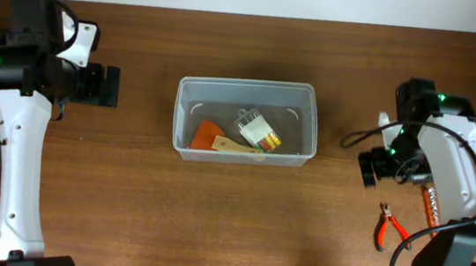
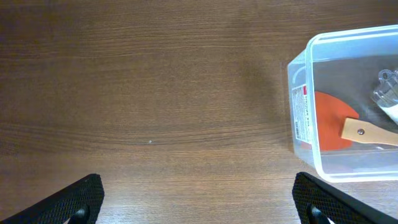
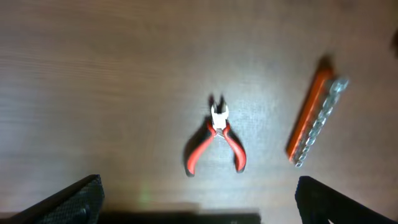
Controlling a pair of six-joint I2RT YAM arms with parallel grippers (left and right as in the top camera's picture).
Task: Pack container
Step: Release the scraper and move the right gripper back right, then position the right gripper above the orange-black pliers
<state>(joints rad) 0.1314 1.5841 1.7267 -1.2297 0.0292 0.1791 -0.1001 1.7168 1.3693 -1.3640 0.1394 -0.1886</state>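
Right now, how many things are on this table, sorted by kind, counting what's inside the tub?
Clear plastic container: 1
Orange scraper with wooden handle, inside it: 1
Clear packet of small coloured pieces, inside it: 1
Red-handled pliers, loose on the table: 1
Orange rail of metal bits, loose on the table: 1
Another item, partly hidden by the right arm: 1
Total: 6
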